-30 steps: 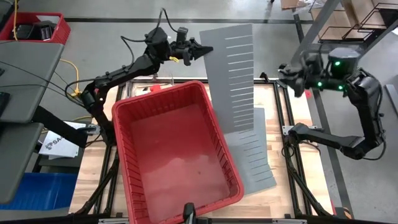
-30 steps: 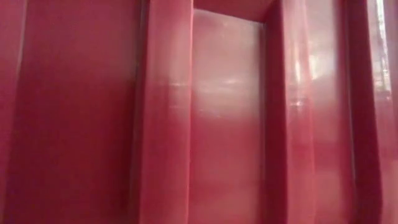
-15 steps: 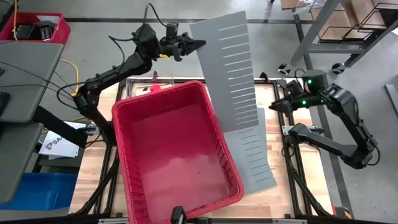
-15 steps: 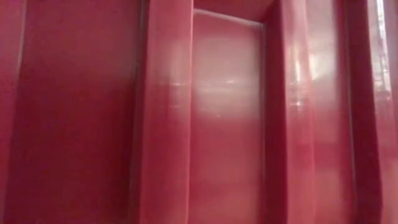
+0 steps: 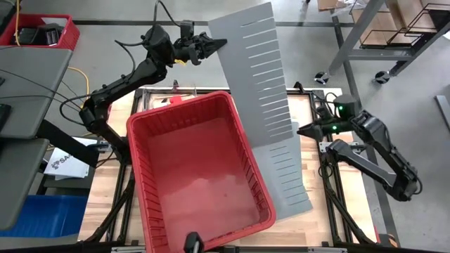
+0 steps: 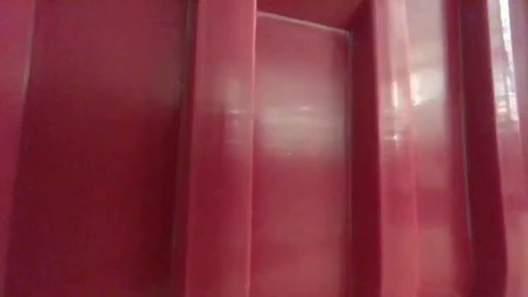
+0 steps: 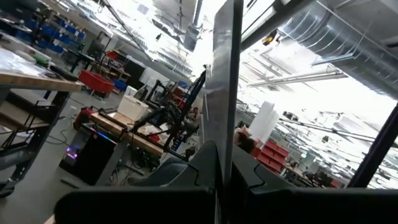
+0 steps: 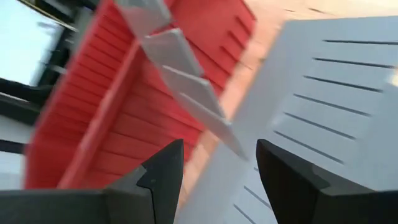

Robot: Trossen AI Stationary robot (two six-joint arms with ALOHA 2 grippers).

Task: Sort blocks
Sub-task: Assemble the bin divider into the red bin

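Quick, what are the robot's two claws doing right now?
Left gripper: shut on the grey divider sheet, lifted up.
Right gripper: open, holding nothing, beside the sheets.

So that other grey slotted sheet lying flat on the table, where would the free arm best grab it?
Probably by its slotted long edge, coming in from the right. The flat divider sheet lies beside the red bin, blocking the left, and its slots open to the right. The right gripper hovers open by that edge; the left gripper holds the raised sheet.
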